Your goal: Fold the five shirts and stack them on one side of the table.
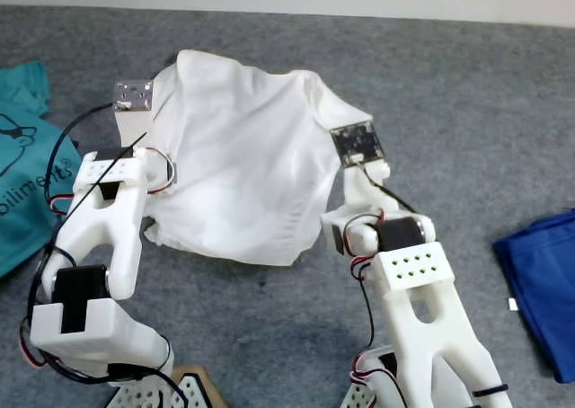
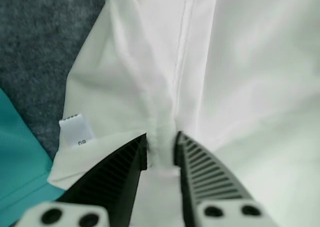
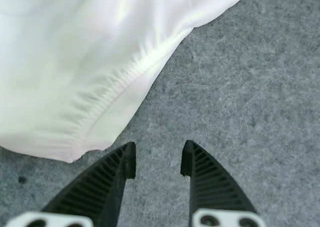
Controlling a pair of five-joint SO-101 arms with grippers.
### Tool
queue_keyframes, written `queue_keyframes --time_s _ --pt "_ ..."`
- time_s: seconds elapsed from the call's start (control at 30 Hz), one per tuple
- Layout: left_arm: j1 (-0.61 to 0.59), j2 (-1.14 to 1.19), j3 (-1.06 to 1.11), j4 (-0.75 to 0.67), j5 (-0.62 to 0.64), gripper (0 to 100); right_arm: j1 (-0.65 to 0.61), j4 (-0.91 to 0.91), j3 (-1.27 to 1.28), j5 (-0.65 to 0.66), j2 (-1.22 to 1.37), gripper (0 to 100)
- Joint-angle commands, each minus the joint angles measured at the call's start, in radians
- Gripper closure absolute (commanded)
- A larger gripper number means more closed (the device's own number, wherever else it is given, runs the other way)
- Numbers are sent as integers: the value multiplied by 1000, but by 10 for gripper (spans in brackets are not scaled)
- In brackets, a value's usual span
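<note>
left claw (image 2: 161, 139) part open, closing | right claw (image 3: 159, 147) spread apart

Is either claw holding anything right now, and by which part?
The left claw is closing on the white shirt at a bunched seam near its label, not yet gripping it. The right claw is open over the table, holding nothing.

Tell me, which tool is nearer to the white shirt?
Left. The left tool is still closing on a fold of the white shirt; the right tool is open above the grey surface, beside its hem.
</note>
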Motion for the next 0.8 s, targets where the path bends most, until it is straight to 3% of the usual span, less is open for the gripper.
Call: queue_keyframes --time_s 0.0,0.33,0.6,0.77 --pt "-31 -4 -44 -44 -6 995 -5 -45 8 -9 -36 836" --pt "-104 -2 -130 -54 3 994 -7 -50 12 -11 -38 836" --pt "-282 4 -283 -55 244 994 -10 -117 70 -55 -38 836" --pt "-394 5 -272 -161 331 994 -65 -116 77 -55 -38 836"
